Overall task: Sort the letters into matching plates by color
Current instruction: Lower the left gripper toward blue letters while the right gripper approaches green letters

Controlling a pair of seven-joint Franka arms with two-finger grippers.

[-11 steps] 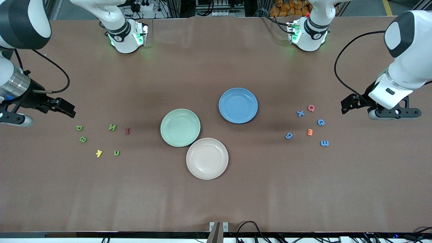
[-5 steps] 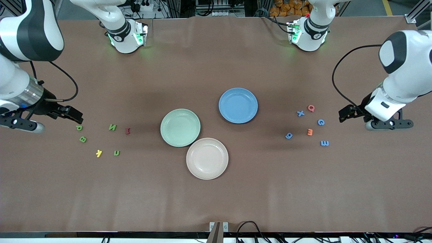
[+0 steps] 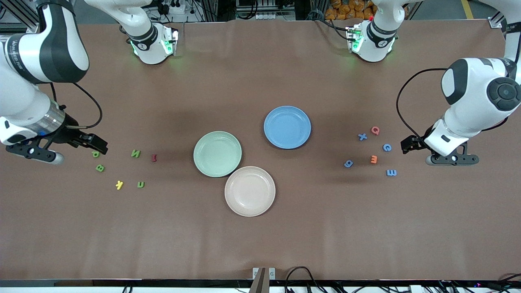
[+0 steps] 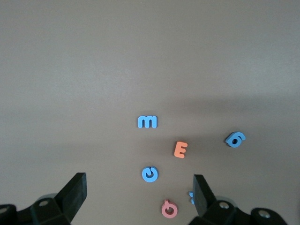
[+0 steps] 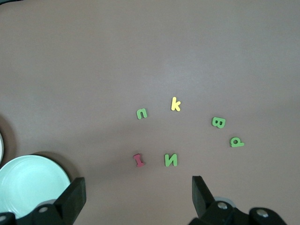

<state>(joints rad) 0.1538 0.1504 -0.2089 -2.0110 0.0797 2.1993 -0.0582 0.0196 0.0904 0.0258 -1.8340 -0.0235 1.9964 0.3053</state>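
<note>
Three empty plates sit mid-table: mint green plate [image 3: 217, 154], blue plate [image 3: 287, 127], pinkish-beige plate [image 3: 250, 191]. Toward the right arm's end lie green P [image 3: 95, 154], green B [image 3: 99, 167], green N [image 3: 135, 153], green u [image 3: 141, 184], red I [image 3: 154, 158] and yellow k [image 3: 119, 185]. Toward the left arm's end lie blue X [image 3: 362, 136], pink Q [image 3: 375, 130], blue C [image 3: 386, 147], orange E [image 3: 373, 159], blue 6 [image 3: 348, 163] and blue m [image 3: 391, 173]. My right gripper [image 3: 97, 144] is open and empty, high above the table. My left gripper [image 3: 407, 144] is open and empty, well above the table.
The left wrist view shows the blue C [image 4: 150, 174] and pink Q [image 4: 169, 209] between its open jaws. The right wrist view shows the red I [image 5: 138, 160], green N [image 5: 171, 160] and mint plate [image 5: 33, 185]. Both arm bases stand along the table's back edge.
Both arms have swung in toward the letters. My right gripper has come down but is still high above the letters; my left gripper has moved closer to the blue C. No letter has moved.
</note>
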